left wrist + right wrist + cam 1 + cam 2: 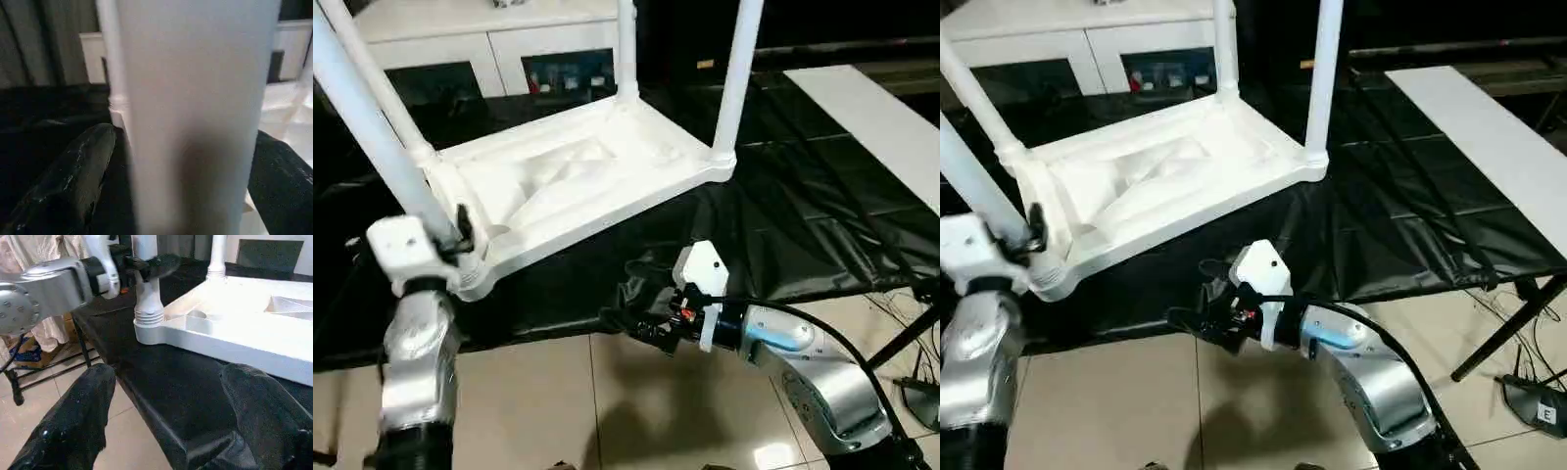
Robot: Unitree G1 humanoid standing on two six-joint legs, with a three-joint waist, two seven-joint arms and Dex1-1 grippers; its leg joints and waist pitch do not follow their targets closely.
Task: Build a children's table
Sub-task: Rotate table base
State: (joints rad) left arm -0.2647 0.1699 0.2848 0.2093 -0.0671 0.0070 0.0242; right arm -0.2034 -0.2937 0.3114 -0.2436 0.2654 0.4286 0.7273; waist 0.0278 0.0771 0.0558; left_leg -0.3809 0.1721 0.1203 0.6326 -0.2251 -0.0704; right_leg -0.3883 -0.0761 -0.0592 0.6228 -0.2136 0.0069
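The children's table lies upside down on the black-covered bench, its ribbed white tabletop [578, 181] facing up. Legs stand in all its corner sockets: near left [372, 127], far left [382, 83], far right [626, 49] and near right [739, 78]. My left gripper [452, 235] straddles the near-left leg [195, 122] just above its socket, open, a finger [73, 176] close on each side. My right gripper [622, 318] hangs open and empty off the bench's front edge, pointing toward that corner socket [149, 328].
A white cabinet [460, 39] with dark glass fronts stands behind the bench. A long white board [881, 127] lies on the black cloth at the right. Below the front edge is tiled floor [558, 401]; cables and a black stand [920, 392] sit at the lower right.
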